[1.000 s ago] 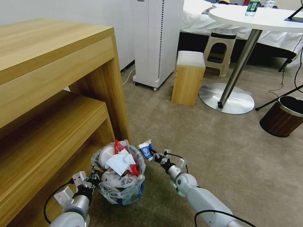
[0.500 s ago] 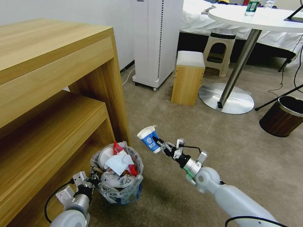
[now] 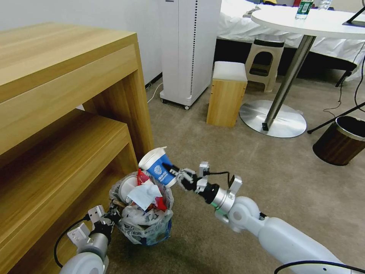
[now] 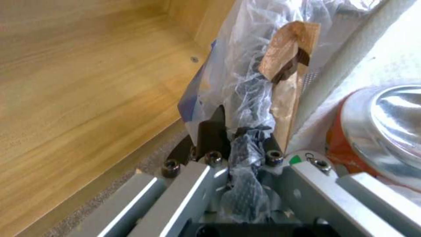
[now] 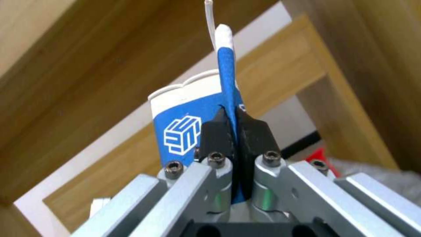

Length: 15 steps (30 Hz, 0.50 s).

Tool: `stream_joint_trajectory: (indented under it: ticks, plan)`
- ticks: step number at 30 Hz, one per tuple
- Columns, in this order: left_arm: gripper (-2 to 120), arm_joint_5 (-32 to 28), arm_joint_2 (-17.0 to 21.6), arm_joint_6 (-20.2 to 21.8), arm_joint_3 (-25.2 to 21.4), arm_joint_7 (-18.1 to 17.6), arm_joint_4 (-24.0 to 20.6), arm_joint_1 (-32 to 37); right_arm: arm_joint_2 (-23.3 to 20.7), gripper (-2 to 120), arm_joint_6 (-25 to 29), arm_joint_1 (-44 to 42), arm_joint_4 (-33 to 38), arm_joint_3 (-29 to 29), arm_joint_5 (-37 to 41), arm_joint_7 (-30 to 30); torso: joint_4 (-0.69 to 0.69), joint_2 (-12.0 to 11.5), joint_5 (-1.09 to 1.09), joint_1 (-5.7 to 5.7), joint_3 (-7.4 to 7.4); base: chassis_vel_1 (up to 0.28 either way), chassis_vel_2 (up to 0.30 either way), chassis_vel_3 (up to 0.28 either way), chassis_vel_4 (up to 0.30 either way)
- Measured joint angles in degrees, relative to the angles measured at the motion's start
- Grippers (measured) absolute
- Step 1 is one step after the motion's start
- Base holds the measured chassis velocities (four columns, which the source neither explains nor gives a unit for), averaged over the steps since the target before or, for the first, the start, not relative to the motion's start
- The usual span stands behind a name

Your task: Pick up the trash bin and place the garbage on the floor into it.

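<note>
Item 1: your right gripper (image 3: 174,175), jaws clamped on the blue-white paper cup (image 3: 156,166), has carried it from beside the trash bin (image 3: 142,213) to above its rim; release looks due. Left gripper (image 3: 111,217) pinches the liner at the bin's edge.

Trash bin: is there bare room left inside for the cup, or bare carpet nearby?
The trash bin, gripped by the left gripper, is heaped to its rim. The right gripper holds the cup over it. Bare floor stretches from the bin to the wooden stool and brown bin.
</note>
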Motion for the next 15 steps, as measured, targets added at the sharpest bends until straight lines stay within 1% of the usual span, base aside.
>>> stream_joint_trajectory:
  ticks: [4, 7, 15]
  plan:
    - [1, -0.01, 0.00, 0.08, -0.03, -0.05, -0.80, 0.32, 0.01, 0, 0.02, -0.07, -0.24, -2.19, -0.19, 0.79, 0.00, 0.00, 0.00, 0.00, 0.00, 0.000, 0.000, 0.000, 0.000]
    - [1, 0.06, -0.21, 0.26, 0.31, -0.10, -2.30, 0.84, 0.26, 0, 0.31, -0.15, -1.10, -3.96, -0.80, 2.63, 0.00, 0.00, 0.00, 0.00, 0.00, 0.000, 0.000, 0.000, 0.000]
    - [1, 0.33, -0.43, 0.57, 0.79, -0.16, -4.83, 1.87, 1.36, 0, 0.44, 0.06, -3.77, -5.69, -0.90, 5.63, 0.00, 0.00, 0.00, 0.00, 0.00, 0.000, 0.000, 0.000, 0.000]
